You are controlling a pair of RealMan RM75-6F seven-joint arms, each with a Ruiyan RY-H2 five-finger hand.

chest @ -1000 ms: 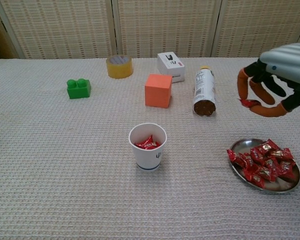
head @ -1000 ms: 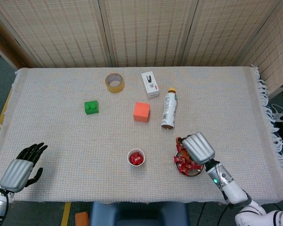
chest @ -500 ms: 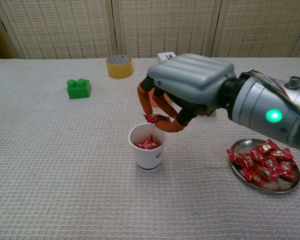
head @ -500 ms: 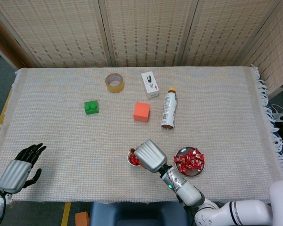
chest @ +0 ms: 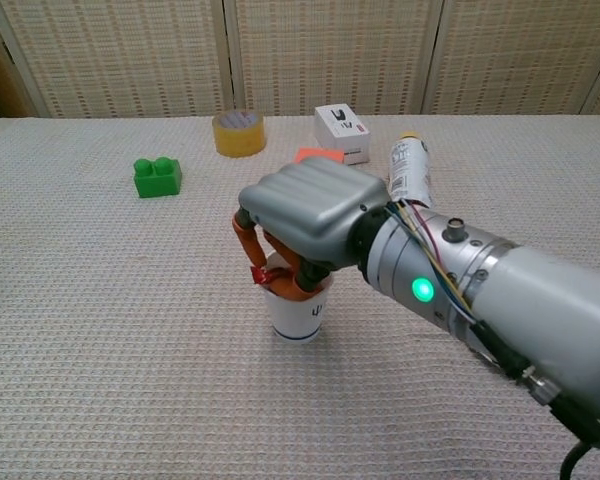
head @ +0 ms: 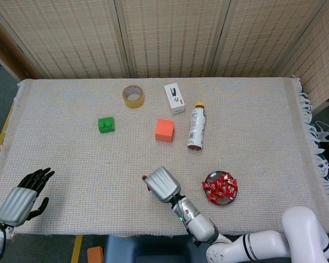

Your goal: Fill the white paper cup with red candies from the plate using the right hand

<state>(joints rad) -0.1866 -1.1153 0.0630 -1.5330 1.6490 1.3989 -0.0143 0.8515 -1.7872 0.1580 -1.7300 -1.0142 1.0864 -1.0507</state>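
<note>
the right hand (chest: 305, 215) hovered over the white paper cup (chest: 298, 314), its fingertips (chest: 250, 245) pinching a red candy (chest: 267, 274), while the left hand (head: 23, 197) lay with fingers spread, holding nothing.

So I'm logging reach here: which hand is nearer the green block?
Right. The right hand is over the white paper cup, below-right of the green block; the left hand sits at the table's near-left corner.

Head view looks steeply down from high above the robot hand (head: 162, 184); chest view sits low, close behind it. Both cover the bench (head: 263, 126).
</note>
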